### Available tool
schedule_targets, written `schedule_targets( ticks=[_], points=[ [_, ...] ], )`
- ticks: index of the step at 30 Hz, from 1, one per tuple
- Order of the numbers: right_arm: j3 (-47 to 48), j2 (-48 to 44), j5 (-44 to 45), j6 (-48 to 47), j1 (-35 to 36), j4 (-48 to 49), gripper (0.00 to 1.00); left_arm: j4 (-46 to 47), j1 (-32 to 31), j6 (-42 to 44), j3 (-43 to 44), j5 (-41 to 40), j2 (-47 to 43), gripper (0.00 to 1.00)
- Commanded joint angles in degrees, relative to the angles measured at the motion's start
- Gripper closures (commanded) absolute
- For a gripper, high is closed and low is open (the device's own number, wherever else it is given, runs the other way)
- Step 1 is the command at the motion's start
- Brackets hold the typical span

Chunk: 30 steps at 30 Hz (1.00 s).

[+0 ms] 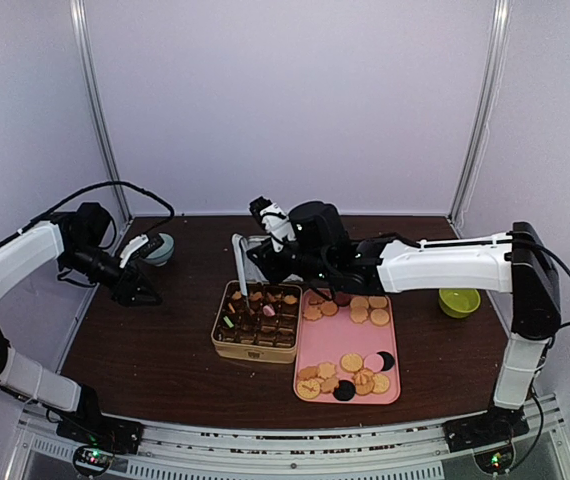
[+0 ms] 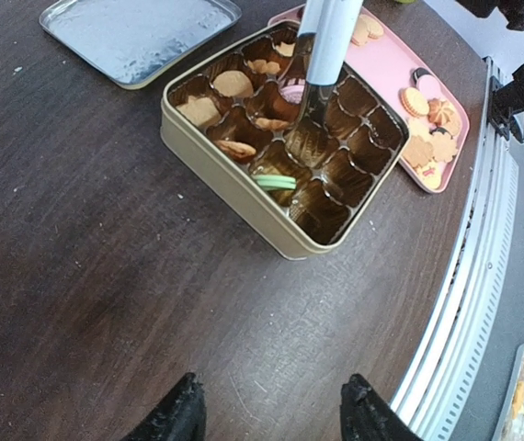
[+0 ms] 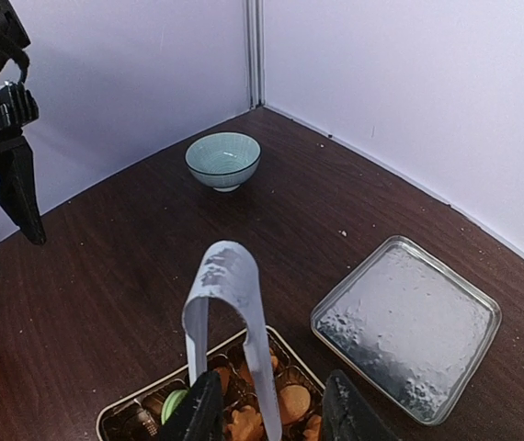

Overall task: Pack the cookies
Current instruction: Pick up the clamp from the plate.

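Cookies (image 1: 352, 362) scattered on pink tray (image 1: 337, 338), more tucked in cups of gold tin (image 2: 234, 188) just beside it, metal tongs (image 3: 244, 312) dipping into tin, right gripper (image 3: 267, 413) part open near tongs, left gripper (image 2: 271, 409) parted, empty, hovering over table (image 2: 78, 257) near tin.

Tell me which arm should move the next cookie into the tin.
Right. The right gripper is close to the tongs, tips in the tin, beside the tray of cookies. The left gripper hangs open and empty off to the tin's side.
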Motion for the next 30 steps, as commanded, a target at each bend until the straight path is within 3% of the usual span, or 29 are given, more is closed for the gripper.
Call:
schedule_targets(
  ticks=[1,6,10,13,18,30],
  points=[
    [3.37,2.78,-1.81,-1.3,-0.01,-1.34,0.63,0.19,0.54,-0.44,-0.99,0.42,-2.63,0.46],
    [6.22,5.66,-1.06,-3.22,-0.13,-1.54,0.66,-1.82,0.54,0.4,-1.54,-0.24,-5.03,0.46],
    [6.39,6.96,-1.03,-5.57,-0.16,1.44,0.78,-3.03,0.54,0.6,-1.84,-0.35,-6.48,0.46],
    [6.85,6.66,-0.77,-6.39,-0.13,1.87,0.81,-3.23,0.54,0.69,-2.18,-0.54,-7.19,0.46],
    [6.4,4.96,-0.62,-7.85,-0.11,2.25,0.99,-3.32,0.54,0.78,-2.35,-0.3,-7.25,0.46],
    [2.95,-2.43,-1.0,-8.56,0.18,5.23,1.0,-3.44,0.48,-1.44,-2.25,2.05,-8.94,0.45]
  ],
)
